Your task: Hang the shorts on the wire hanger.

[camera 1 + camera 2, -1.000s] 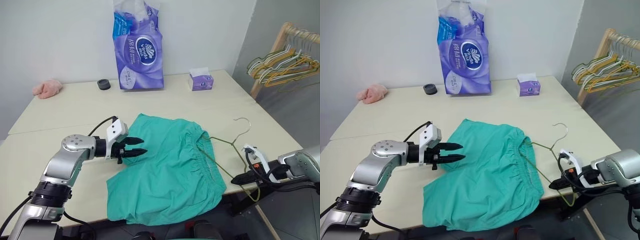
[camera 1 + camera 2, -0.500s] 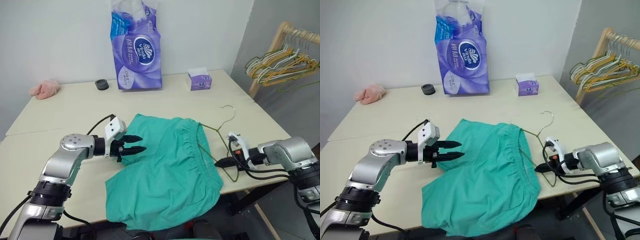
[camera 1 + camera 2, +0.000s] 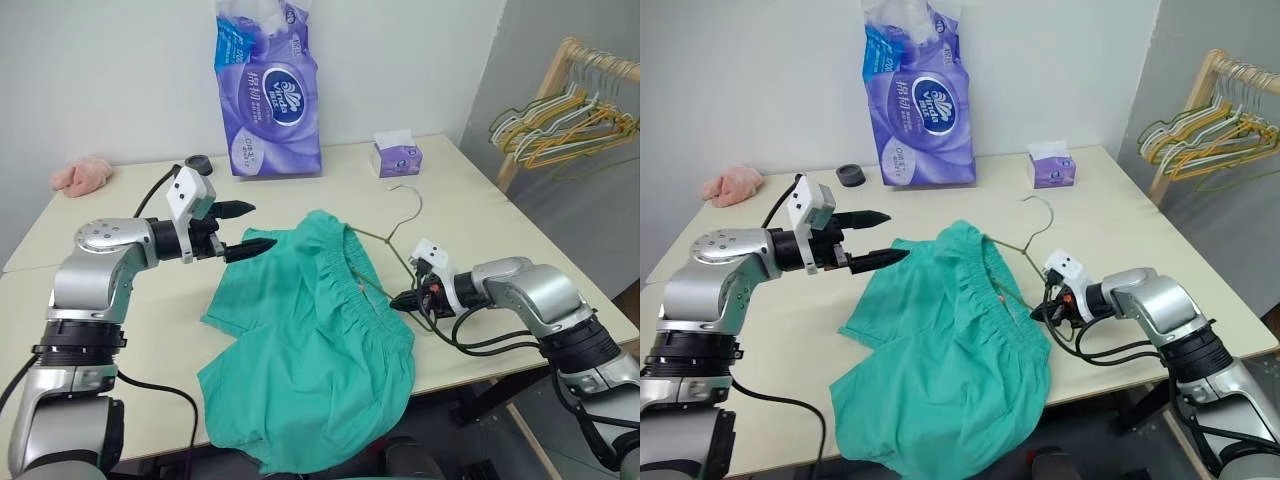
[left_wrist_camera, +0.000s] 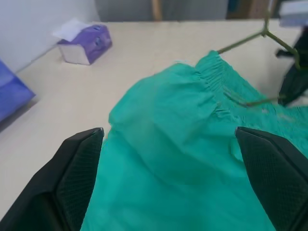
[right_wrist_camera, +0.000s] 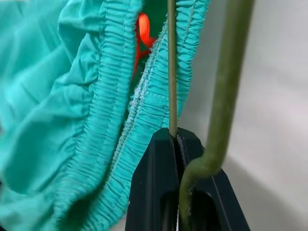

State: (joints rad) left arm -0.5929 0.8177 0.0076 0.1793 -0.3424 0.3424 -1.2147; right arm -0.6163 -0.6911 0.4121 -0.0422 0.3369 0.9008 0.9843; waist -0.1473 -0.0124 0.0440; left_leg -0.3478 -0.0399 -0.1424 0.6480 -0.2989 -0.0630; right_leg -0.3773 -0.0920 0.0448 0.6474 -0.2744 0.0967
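My right pincer [image 3: 1043, 312] pinched the thin, stiff hanger [image 3: 385, 238], partly threaded into the limp shorts [image 3: 310, 350] on the table [image 3: 480, 200]; my left pincer [image 3: 248, 229] hung spread, best gripping the waistband.

Pale beige table [image 3: 470, 195] against a white wall [image 3: 110, 70], wooden rack [image 3: 560, 75] alongside, perhaps for clothes.

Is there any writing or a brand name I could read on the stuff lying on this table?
"Vinda": white script in the dark oval on the tall purple tissue pack.
Large characters left of that oval, and the small print below it: too blurred to read.
Small purple tissue box: any print is too small to read.
Shorts, wire hanger, pink cloth: no writing visible.
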